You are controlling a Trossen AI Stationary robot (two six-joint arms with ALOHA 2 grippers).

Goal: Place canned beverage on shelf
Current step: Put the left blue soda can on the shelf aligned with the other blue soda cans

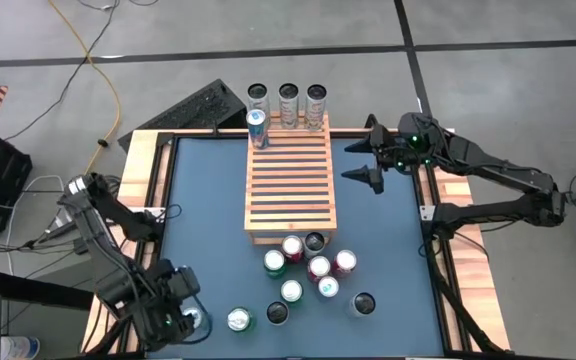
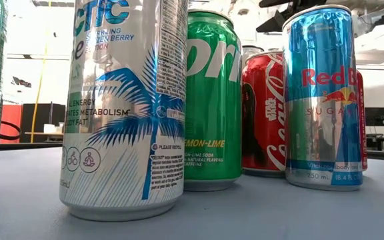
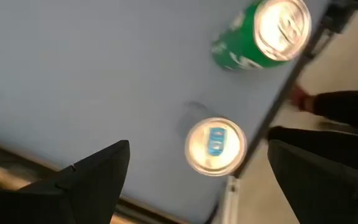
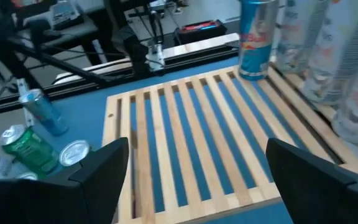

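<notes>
The shelf (image 1: 290, 185), a slatted wooden rack, lies mid-table. On its far end stand three tall pale cans (image 1: 288, 97) and a blue can (image 1: 257, 125). Several more cans (image 1: 308, 270) stand in a cluster on the blue table near the shelf's near end. At the near left, my left gripper (image 3: 197, 180) points down, open. It hangs over a silver-topped can with a blue tab (image 3: 215, 146) without touching it. A green can (image 3: 263, 34) stands just beyond. My right gripper (image 1: 360, 162) hangs open to the right of the shelf's far part, nothing between its fingers.
The low view looks past a white palm-print can (image 2: 125, 107), a green lemon-lime can (image 2: 212, 100), a red cola can (image 2: 265, 113) and a blue can (image 2: 325, 100). A wooden frame (image 1: 153, 170) rims the table. The shelf's middle slats (image 4: 185, 130) are bare.
</notes>
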